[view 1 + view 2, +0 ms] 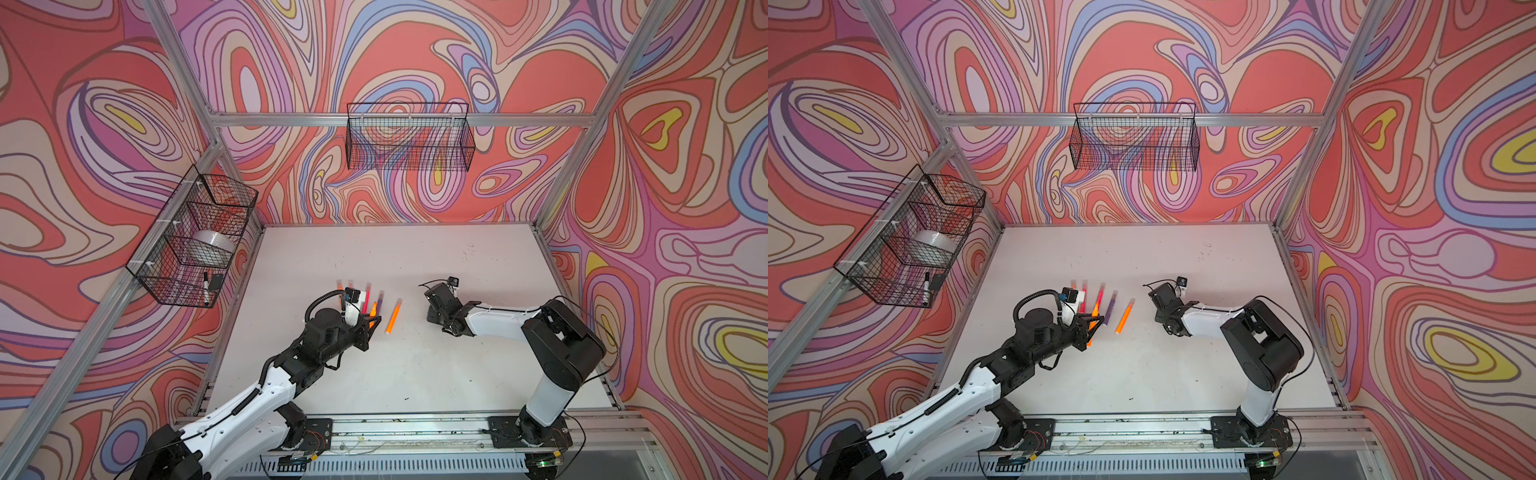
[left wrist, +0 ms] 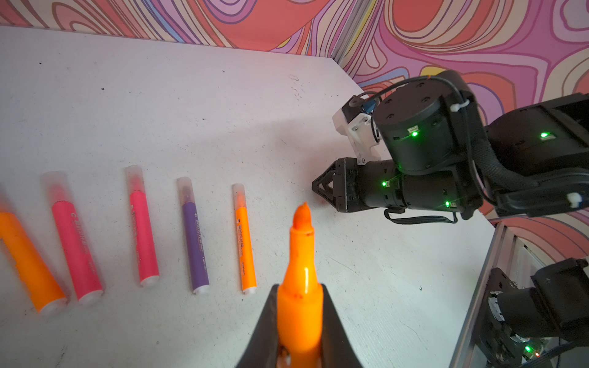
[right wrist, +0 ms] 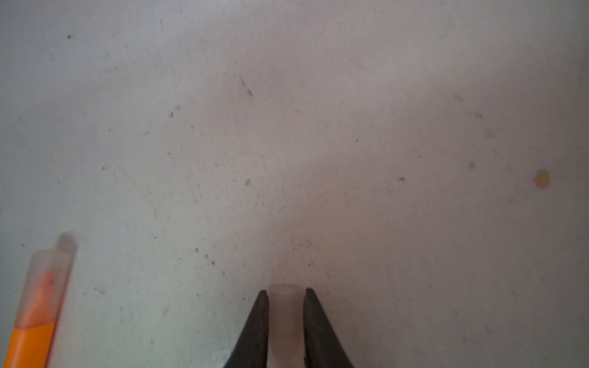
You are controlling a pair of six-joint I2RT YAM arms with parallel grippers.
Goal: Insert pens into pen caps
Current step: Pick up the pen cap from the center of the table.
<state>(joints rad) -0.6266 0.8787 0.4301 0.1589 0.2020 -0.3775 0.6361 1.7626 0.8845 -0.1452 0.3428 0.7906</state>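
while left tool [image 2: 299, 286] clamps orange pen [image 2: 301, 255], right tool [image 3: 285, 291] pinches cap [image 3: 285, 318].

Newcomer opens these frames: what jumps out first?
The swirly pink-orange walls around the cell. Then the left gripper clamping an uncapped orange pen, tip up and toward the back, and the right gripper, which pinches a translucent pen cap. Five capped pens lie in a row on the white table.

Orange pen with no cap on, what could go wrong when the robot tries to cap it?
The small translucent whitish plastic cap is pinched by its round sides in the right pincer, so a crooked push might twist it or pop it out. The left pincer holds the slim neon orange pen with its tip bare; it could smear the white table.
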